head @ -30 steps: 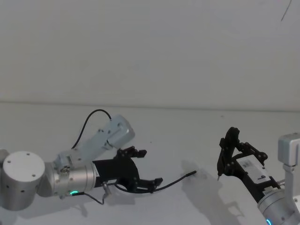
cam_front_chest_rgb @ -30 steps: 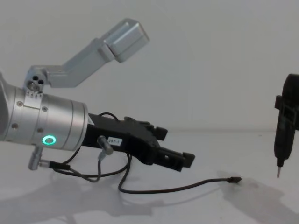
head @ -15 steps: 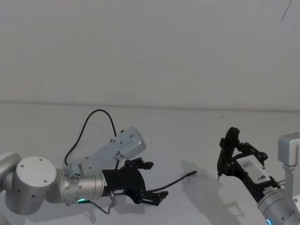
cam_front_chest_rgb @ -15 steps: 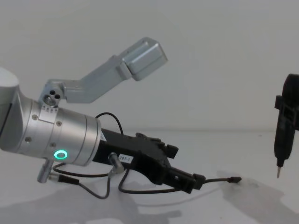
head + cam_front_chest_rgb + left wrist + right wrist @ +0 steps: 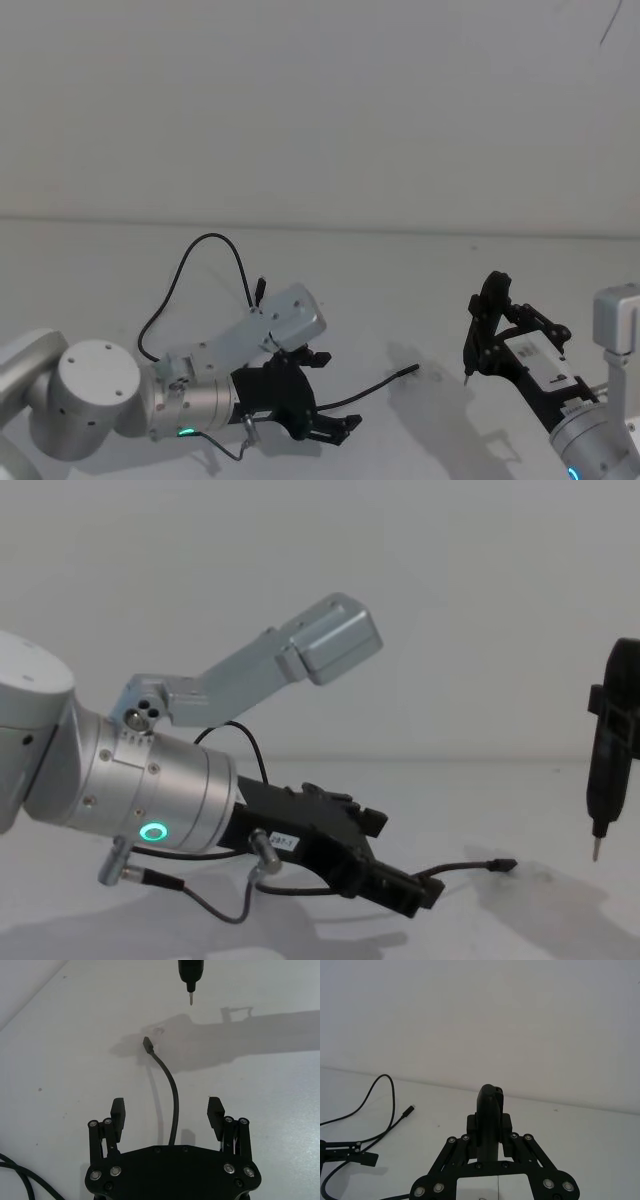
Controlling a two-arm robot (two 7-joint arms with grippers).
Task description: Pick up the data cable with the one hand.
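The data cable [image 5: 385,380] lies on the white table as a thin black cord. One plug [image 5: 505,863] points toward the right arm, and the cord's far part loops behind my left arm to a second plug [image 5: 409,1109]. My left gripper [image 5: 330,392] is low over the table and open, one finger on each side of the cable [image 5: 172,1085], not touching it. The left gripper [image 5: 166,1110] shows wide-spread fingers in its wrist view. My right gripper [image 5: 492,330] hangs at the right, shut on a slim black pen-like tool [image 5: 610,770] with a metal tip.
The tool's tip [image 5: 190,999] hovers just beyond the cable's near plug [image 5: 147,1042]. The left arm's own black wires with silver plugs [image 5: 262,845] hang under its wrist. A white wall rises behind the table's back edge [image 5: 400,230].
My left gripper has moved right and down toward the table. It was above the cable before and now straddles it. The cable and right arm have not moved.
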